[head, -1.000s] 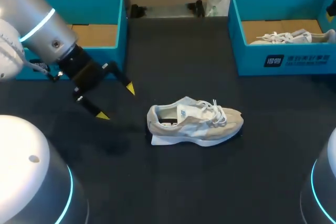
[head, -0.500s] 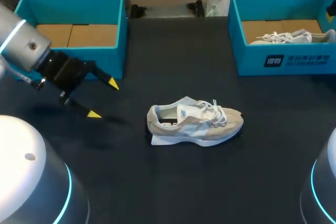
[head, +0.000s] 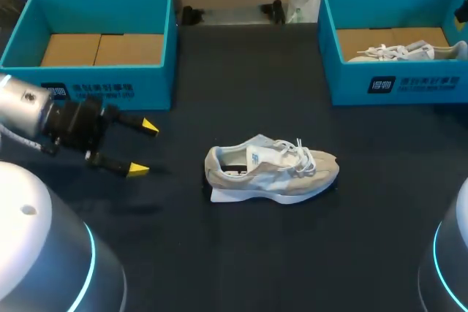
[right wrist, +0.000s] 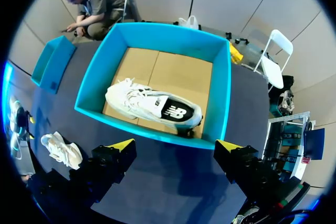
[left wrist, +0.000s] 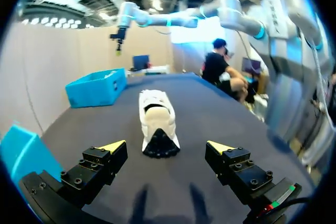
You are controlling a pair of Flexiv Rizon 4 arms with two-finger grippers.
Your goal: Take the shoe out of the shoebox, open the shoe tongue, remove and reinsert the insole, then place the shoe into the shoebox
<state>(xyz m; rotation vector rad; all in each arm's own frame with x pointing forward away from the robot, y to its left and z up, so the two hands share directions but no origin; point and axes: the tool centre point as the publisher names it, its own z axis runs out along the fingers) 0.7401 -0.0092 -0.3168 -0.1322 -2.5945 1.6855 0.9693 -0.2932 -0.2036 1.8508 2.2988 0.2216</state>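
A beige sneaker [head: 272, 170] with white laces lies on the dark table near its middle, toe to the right. In the left wrist view the sneaker [left wrist: 156, 121] lies heel-first just ahead of my fingers. My left gripper [head: 144, 149] hangs low to the sneaker's left, well apart from it, open and empty. My right gripper [right wrist: 176, 145] is open and empty, high above the right shoebox [right wrist: 220, 98], and barely shows at the head view's right edge. An empty teal shoebox [head: 157, 71] stands at the back left.
The right teal shoebox [head: 344, 71] at the back right holds a white sneaker [head: 409, 50], which also shows in the right wrist view [right wrist: 152, 104]. A white bag [head: 300, 1] sits at the table's far edge. Dark table surface lies all round the beige sneaker.
My left arm has drawn back to the left and sunk lower, away from the sneaker, its fingers staying open. The sneaker has not moved.
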